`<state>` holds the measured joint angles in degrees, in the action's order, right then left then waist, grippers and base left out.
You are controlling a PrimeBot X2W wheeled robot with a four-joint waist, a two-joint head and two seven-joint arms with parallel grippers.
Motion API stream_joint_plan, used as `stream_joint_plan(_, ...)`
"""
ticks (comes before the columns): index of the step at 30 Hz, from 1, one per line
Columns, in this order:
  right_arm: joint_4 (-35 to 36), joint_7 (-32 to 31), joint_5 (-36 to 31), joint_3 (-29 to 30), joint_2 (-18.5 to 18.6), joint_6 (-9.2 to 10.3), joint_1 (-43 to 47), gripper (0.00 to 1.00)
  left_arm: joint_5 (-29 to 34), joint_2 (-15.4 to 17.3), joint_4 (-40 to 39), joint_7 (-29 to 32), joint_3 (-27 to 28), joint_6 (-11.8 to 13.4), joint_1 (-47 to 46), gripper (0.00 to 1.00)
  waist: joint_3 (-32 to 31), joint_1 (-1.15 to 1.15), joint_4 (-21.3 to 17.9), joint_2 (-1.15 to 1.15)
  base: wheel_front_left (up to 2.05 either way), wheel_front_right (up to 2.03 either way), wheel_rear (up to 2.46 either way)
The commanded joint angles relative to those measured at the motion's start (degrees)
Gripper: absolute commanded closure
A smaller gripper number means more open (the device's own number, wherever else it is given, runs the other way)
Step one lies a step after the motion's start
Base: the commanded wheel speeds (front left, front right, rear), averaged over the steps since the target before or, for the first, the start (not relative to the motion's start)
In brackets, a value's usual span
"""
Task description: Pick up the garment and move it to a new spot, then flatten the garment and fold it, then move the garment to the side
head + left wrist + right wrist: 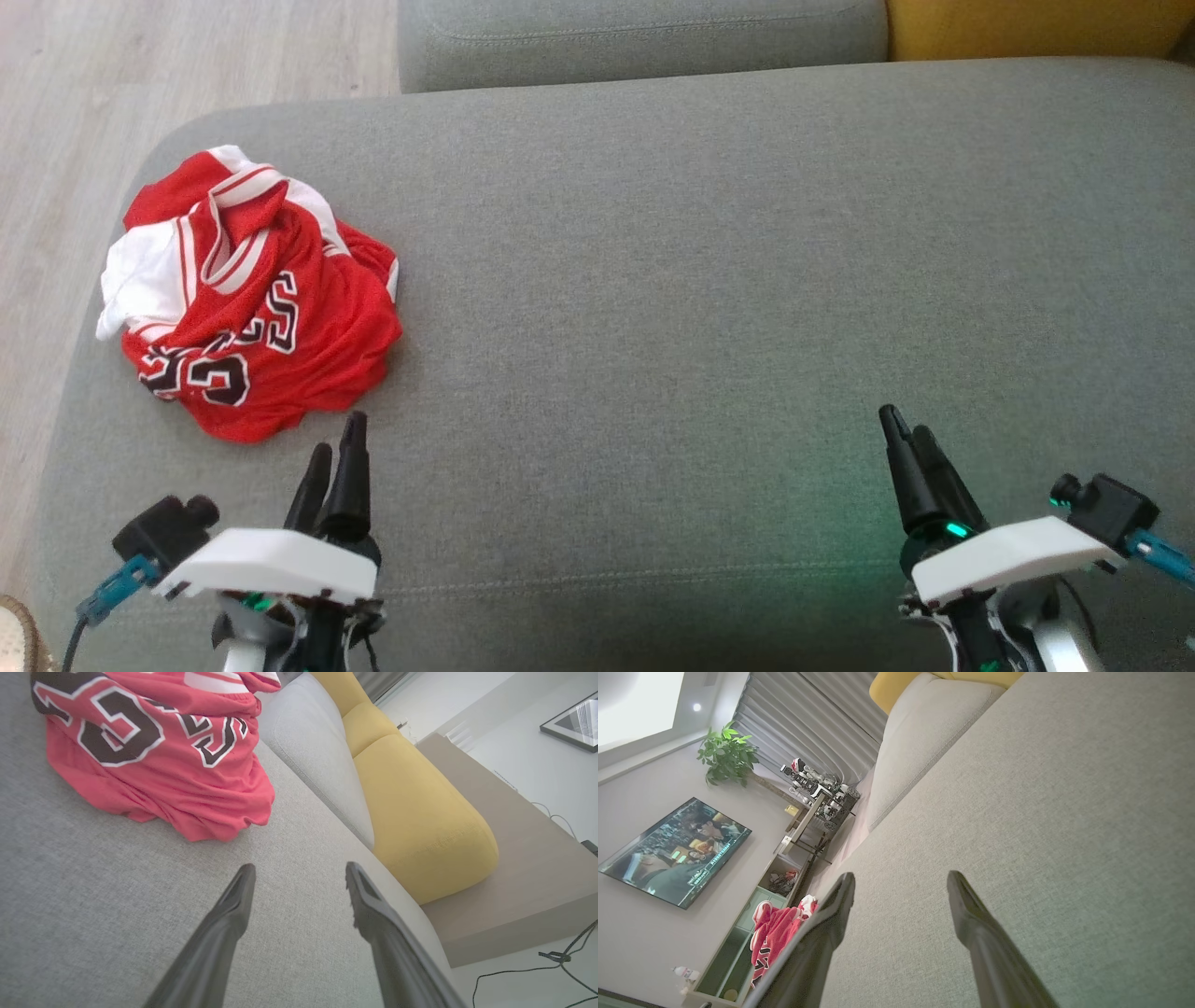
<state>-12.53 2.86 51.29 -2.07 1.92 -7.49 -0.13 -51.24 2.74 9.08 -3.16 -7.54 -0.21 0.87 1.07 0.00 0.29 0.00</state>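
**Both pairs of jaws spread, nothing gripped**

The crumpled red garment (252, 308) is heaped at the left end of the grey sofa seat (653, 280). The left gripper (338, 433) is seen near it, the right gripper (905, 421) well apart.

Seat cushion (672, 280): grey; a broad bare stretch ran across its middle and right, giving room for either gripper to pass.
Garment (252, 299): crumpled red-and-white heap that lay at the seat's far left, near the rounded edge. It was the one obstacle on the surface, just ahead of the left gripper (339, 433) and not touching it.
Right gripper (906, 421): stood well apart from the heap, with bare fabric ahead.
Back cushion (644, 37) and yellow cushion (1036, 28): walled off the far side.
Floor (56, 93): lay beyond the left edge.
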Motion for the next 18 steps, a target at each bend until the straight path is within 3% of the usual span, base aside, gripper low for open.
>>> stream_joint_plan(1, 2.39, 0.64, -1.02, -0.76, 0.47, 0.0, -3.01, 0.0, 1.06, 0.82, -2.5, -0.44, 0.5, 0.09, -3.13, 0.0, 0.0, 0.0, 0.0, 0.0, 0.0, 0.0, 0.0)
stream_joint_plan(18, 4.29, 3.51, -12.27, -2.72, 0.6, 0.0, -3.28, 0.0, 13.21, 1.98, -5.63, -3.28, -3.98, 2.3, -3.59, 0.0, 0.13, 0.0, 0.07, 0.0, 0.0, 0.0, 0.0)
